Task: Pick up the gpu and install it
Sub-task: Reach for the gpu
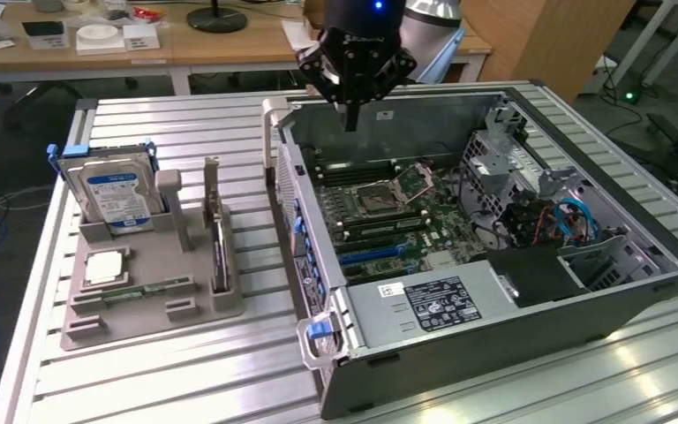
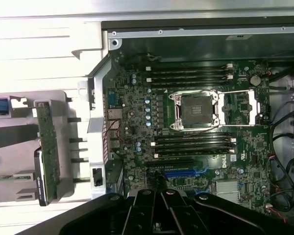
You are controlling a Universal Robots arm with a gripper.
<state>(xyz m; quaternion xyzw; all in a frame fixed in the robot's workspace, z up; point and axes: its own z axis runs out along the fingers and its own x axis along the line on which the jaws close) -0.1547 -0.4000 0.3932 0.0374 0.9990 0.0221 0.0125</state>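
Gripper point(image 1: 351, 122): pressed together, holding nothing, above the open computer case point(image 1: 493, 329).
Gpu point(image 1: 218, 243): upright in the grey holder point(image 1: 139, 311), exterior view's left of the case, bracket apparently uppermost.

Table point(image 1: 174, 124): ribbed pale metal slats, satin sheen. Computer case point(image 1: 575, 309) on it: matt dark grey metal walls. Inside case, circuit board point(image 1: 387, 212): green, slightly glossy. Beside case, tray point(image 1: 156, 296): matt grey plastic. In tray, hard drive point(image 1: 113, 193): bright metal, blue printed label. Also there, gpu point(image 1: 219, 252): matt black, pale metal bracket. Above case, end effector point(image 1: 351, 122): matt black.
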